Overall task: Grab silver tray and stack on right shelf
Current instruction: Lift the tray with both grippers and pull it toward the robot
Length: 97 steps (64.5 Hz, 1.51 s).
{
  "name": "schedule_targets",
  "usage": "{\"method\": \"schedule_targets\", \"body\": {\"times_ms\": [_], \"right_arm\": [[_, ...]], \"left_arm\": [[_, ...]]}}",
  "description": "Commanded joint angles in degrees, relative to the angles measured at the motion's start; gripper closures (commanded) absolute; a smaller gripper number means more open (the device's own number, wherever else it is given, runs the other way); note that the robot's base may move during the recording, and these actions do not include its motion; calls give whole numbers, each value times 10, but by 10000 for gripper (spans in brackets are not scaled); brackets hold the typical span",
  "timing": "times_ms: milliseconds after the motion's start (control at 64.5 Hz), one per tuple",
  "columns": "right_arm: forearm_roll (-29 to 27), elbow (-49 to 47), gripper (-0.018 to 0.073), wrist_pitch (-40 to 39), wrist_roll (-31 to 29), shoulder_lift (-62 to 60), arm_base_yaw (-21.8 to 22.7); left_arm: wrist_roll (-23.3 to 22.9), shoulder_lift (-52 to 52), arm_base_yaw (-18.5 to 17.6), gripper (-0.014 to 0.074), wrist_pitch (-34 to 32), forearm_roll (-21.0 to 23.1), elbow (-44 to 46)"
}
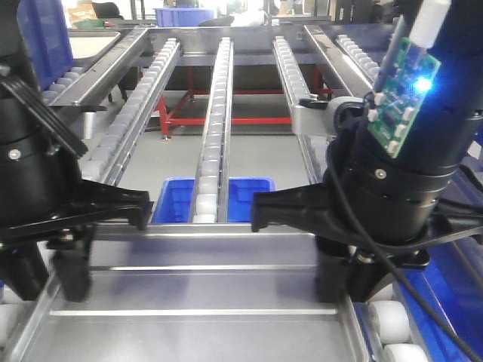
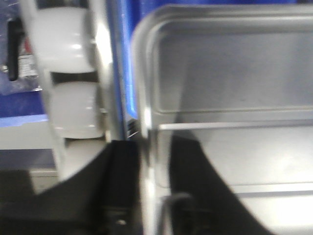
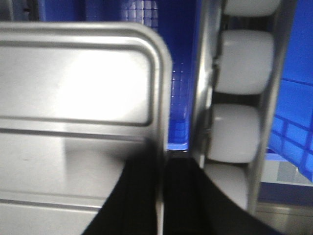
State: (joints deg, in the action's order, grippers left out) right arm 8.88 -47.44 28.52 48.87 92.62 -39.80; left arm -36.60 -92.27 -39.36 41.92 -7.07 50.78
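The silver tray fills the bottom of the front view, shiny, with two long ridges across its base. My left gripper clamps its left rim and my right gripper clamps its right rim. In the left wrist view the left gripper has one black finger on each side of the rim of the tray. In the right wrist view the right gripper pinches the rim of the tray the same way. The right shelf, with lanes of small pale rollers, slopes away just beyond the tray's far rim.
Chunky white rollers of another rack run close beside the tray, on its left and its right. A blue bin sits below the roller lanes. A red frame stands on the floor further back.
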Motion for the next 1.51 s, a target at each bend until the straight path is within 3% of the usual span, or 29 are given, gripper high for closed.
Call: {"method": "schedule_targets", "body": {"times_ms": [0, 652, 962, 1226, 1489], "right_arm": [[8, -12, 501, -9, -5, -16, 1], [8, -14, 501, -6, -5, -17, 1], [8, -65, 501, 87, -4, -58, 1], [-15, -72, 500, 148, 33, -126, -1], [-14, -40, 500, 173, 75, -171, -40]], "left_arm": [[-2, 17, -4, 685, -6, 0, 11], [-2, 17, -4, 687, -2, 2, 11], [-2, 75, -4, 687, 37, 15, 28], [-3, 153, -4, 687, 89, 24, 27], [-26, 208, -8, 687, 103, 39, -20]]}}
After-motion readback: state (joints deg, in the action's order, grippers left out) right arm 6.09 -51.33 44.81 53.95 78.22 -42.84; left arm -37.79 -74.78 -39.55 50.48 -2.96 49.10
